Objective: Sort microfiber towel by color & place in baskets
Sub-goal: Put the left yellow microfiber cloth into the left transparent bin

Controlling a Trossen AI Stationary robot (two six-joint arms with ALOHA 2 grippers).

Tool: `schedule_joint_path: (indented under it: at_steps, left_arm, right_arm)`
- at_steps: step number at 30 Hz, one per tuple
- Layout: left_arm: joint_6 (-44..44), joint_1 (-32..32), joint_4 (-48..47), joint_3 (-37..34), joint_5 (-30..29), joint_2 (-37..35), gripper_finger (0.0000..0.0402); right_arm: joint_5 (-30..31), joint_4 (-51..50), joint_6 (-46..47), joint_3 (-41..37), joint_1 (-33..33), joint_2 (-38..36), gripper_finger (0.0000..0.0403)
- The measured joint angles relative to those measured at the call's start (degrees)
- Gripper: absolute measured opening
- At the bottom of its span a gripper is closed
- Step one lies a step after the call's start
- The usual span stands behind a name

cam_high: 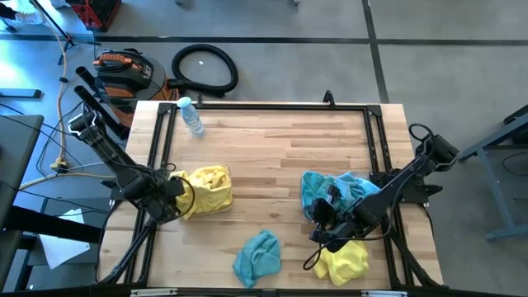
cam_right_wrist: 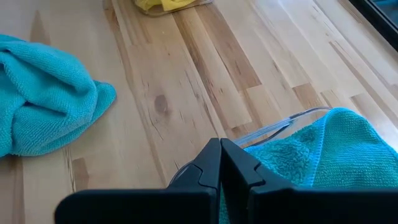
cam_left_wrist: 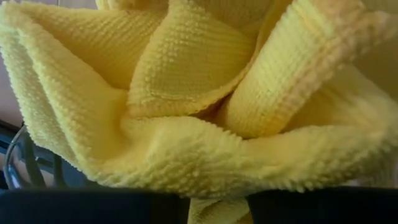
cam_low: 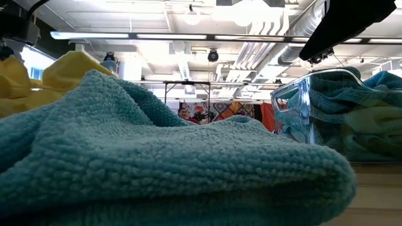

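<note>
A heap of yellow towels (cam_high: 208, 190) lies at the table's left, and my left gripper (cam_high: 175, 195) is at its left side, partly open on yellow cloth. A curved see-through rim (cam_left_wrist: 13, 163) shows beside that heap. Teal towels (cam_high: 334, 191) fill the see-through basket (cam_low: 300, 107) at the right. My right gripper (cam_right_wrist: 221, 167) hovers over that basket's rim (cam_right_wrist: 292, 118), shut and empty. One teal towel (cam_high: 257, 256) lies crumpled on the table near the near edge. A single yellow towel (cam_high: 345, 260) lies under the right arm. My left gripper has a wad of yellow towel (cam_left_wrist: 217, 213) between its two fingers, pointing nearly straight down. The rest of the cloth (cam_left_wrist: 205, 93) bunches in folds ahead of the fingers, on the yellow heap. How many layers lie between the fingers cannot be told.
A clear water bottle with a blue cap (cam_high: 191, 115) lies near the far left corner. Bare wood (cam_high: 272, 157) stretches between the two heaps. A dark frame rail (cam_high: 264, 105) borders the table. In the low view the loose teal towel (cam_low: 157, 163) blocks most of the table.
</note>
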Motion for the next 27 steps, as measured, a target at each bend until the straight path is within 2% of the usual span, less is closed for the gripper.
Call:
schedule_joint_path:
  at_steps: [4,8,17,20,22,25,27]
  left_arm:
    - [1.1,0.0,0.8,0.0,0.2,-0.1,0.0136]
    - [1.5,0.0,-0.3,2.2,3.4,-0.1,0.0143]
    - [0.9,0.0,-10.4,14.1,4.7,-0.2,0.0144]
    - [0.9,0.0,-13.2,17.5,3.1,-0.2,0.0144]
    - [1.0,0.0,-13.4,18.7,-0.2,-0.2,0.0144]
    - [1.0,0.0,-12.9,18.6,-5.8,-0.2,0.0144]
    - [1.6,0.0,-11.6,17.4,-6.5,-0.2,0.0142]
  right_arm:
    - [0.0,0.0,0.0,0.0,0.0,0.0,0.0000]
    - [0.0,0.0,0.0,0.0,0.0,0.0,0.0000]
    - [0.0,0.0,0.0,0.0,0.0,0.0,0.0000]
    - [0.0,0.0,0.0,0.0,0.0,0.0,0.0000]
    - [0.0,0.0,0.0,0.0,0.0,0.0,0.0000]
    - [0.0,0.0,0.0,0.0,0.0,0.0,0.0000]
    - [0.0,0.0,0.0,0.0,0.0,0.0,0.0000]
